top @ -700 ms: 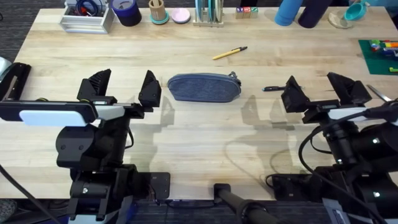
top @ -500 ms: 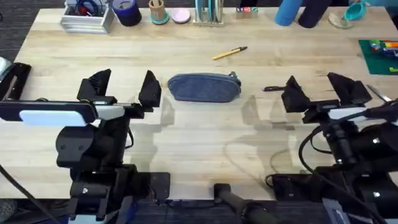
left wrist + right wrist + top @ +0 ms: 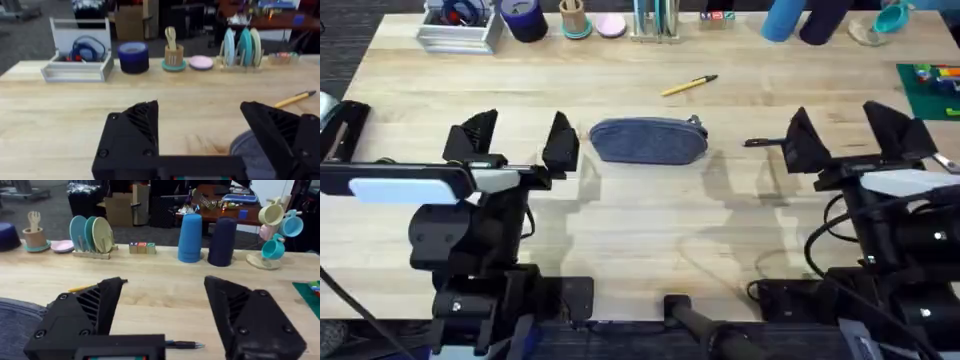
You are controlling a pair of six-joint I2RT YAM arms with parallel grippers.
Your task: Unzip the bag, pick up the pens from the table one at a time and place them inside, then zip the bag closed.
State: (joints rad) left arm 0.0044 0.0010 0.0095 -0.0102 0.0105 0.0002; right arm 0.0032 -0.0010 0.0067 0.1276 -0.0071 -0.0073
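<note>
overhead shows zipped bag (image 3: 648, 140); right wrist shows black pen (image 3: 184, 344).

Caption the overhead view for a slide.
Both grippers open beside the zipped bag, yellow pen and black pen waiting on the table.

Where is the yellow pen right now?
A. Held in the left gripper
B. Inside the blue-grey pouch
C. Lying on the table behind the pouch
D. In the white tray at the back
C: the yellow pen lies flat on the wooden table, apart from the closed pouch and farther from the arms.
</note>
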